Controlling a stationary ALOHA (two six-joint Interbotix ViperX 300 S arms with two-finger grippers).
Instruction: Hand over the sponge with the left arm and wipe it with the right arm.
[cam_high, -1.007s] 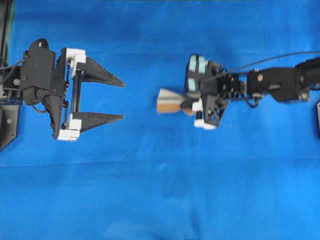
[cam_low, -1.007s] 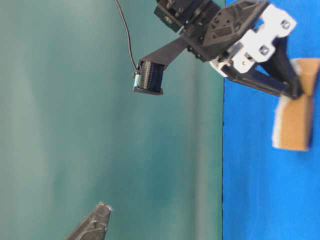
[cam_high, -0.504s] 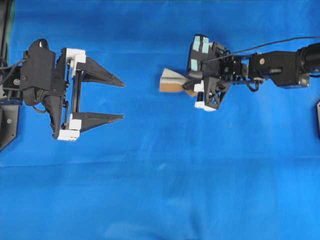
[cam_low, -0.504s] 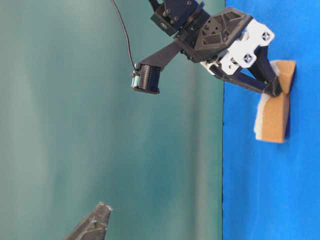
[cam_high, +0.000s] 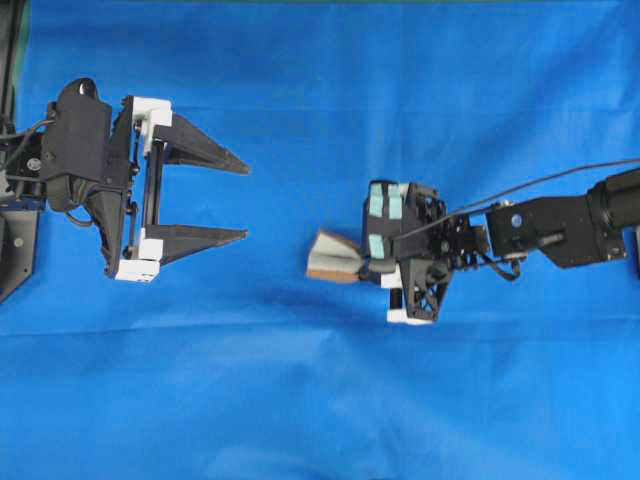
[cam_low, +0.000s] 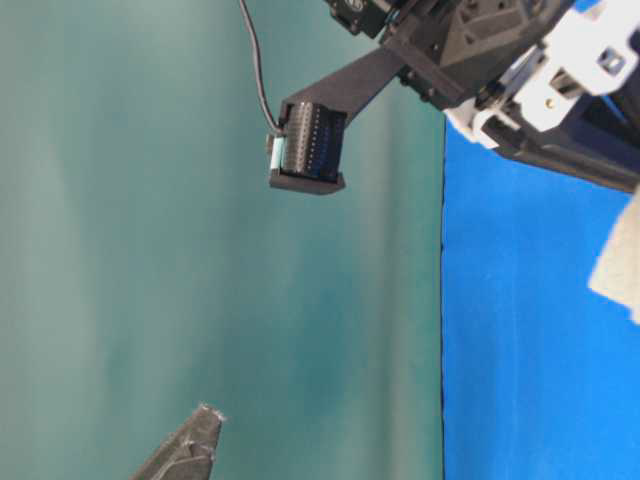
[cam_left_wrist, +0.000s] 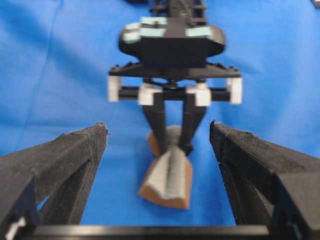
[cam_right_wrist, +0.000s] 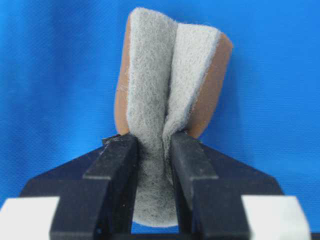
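Note:
The sponge (cam_high: 333, 258) is pinched and folded, its grey top creased inward and its orange-brown layer outside. My right gripper (cam_high: 362, 262), the one with teal patches, is shut on it, and the sponge's edge rests on the blue cloth. In the right wrist view the fingers (cam_right_wrist: 116, 160) squeeze the sponge (cam_right_wrist: 170, 85) around its middle. My left gripper (cam_high: 247, 200) stands open at the left, apart from the sponge, with nothing between its fingers. The left wrist view shows its open fingers (cam_left_wrist: 75, 160) framing the sponge (cam_left_wrist: 170, 175) and the right gripper (cam_left_wrist: 172, 147) ahead.
A blue cloth (cam_high: 320, 400) covers the whole table. The right arm's thin cable (cam_high: 560, 178) trails to the right. In the table-level view, a green backdrop (cam_low: 150, 250) sits behind, and the left finger's tip (cam_low: 190, 445) pokes in at the bottom.
The right gripper has carried the sponge across the cloth, first toward the far side, then back toward the near side and slightly left. The left gripper has not moved.

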